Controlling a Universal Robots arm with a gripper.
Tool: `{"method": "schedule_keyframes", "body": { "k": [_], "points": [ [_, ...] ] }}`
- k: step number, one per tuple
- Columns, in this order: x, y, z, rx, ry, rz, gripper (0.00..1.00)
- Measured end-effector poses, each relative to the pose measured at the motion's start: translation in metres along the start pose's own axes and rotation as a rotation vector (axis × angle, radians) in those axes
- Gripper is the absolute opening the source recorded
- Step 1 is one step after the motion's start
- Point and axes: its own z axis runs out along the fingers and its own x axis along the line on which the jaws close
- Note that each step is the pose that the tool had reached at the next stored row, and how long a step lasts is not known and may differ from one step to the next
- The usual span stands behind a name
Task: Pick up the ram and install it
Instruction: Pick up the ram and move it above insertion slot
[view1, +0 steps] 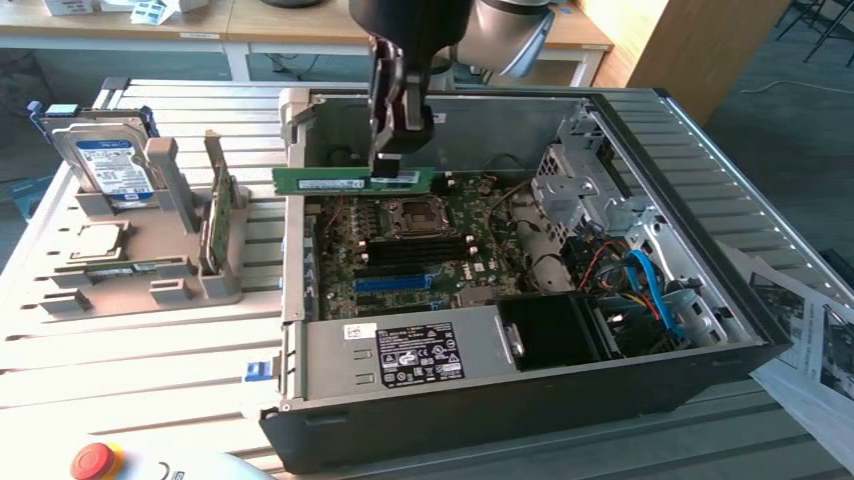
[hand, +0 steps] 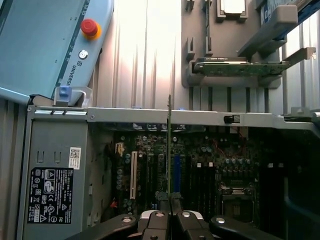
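Gripper (view1: 400, 162) holds the ram (view1: 327, 182) tight by its top edge above the board (view1: 461, 245), likely to line it up with slots (view1: 400, 258).

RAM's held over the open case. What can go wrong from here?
1. The end effector grips the ram near one end, so the long free end may tilt under seating pressure.
2. That free end sits close to the case wall on the exterior view's left and might snag.
3. Slight misalignment could hit motherboard parts beside the slot.
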Motion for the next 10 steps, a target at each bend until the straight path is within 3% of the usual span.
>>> {"method": "schedule_keyframes", "body": {
  "k": [10],
  "points": [
    [0.004, -0.0234, -0.0020, -0.0009, -0.0002, 0.000, 0.12]
  ]
}}
